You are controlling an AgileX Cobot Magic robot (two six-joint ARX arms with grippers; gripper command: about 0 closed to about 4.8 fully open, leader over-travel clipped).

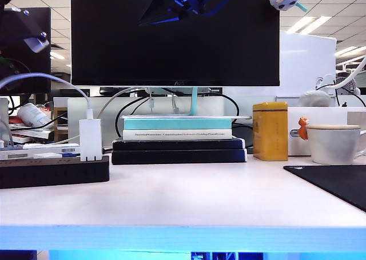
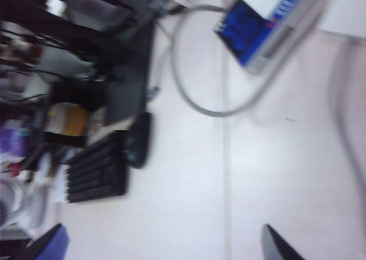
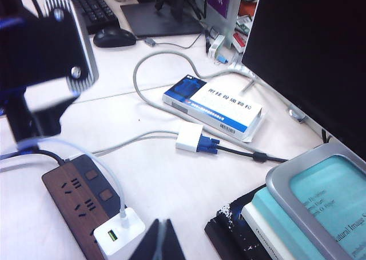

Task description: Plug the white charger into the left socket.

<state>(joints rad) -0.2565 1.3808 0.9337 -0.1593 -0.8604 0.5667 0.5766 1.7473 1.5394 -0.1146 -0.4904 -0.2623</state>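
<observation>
With the white charger [image 3: 119, 231] seemingly seated in the power strip [image 3: 80, 206] at the bench's left edge, the wide-open, empty left gripper [image 2: 166, 246] and closed, empty right gripper [image 3: 157, 243] should lift straight clear.

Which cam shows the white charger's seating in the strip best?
Right wrist view: white charger seen from above, sitting on the power strip. Exterior view shows it side-on only, upright on the strip. Left wrist view misses it.

Charger [image 1: 90, 139] stands plugged on the power strip [image 1: 54, 171] at the counter's [image 1: 189, 197] left; stacked books [image 1: 178, 143] centre, behind; mug [image 1: 334, 143] right.
</observation>
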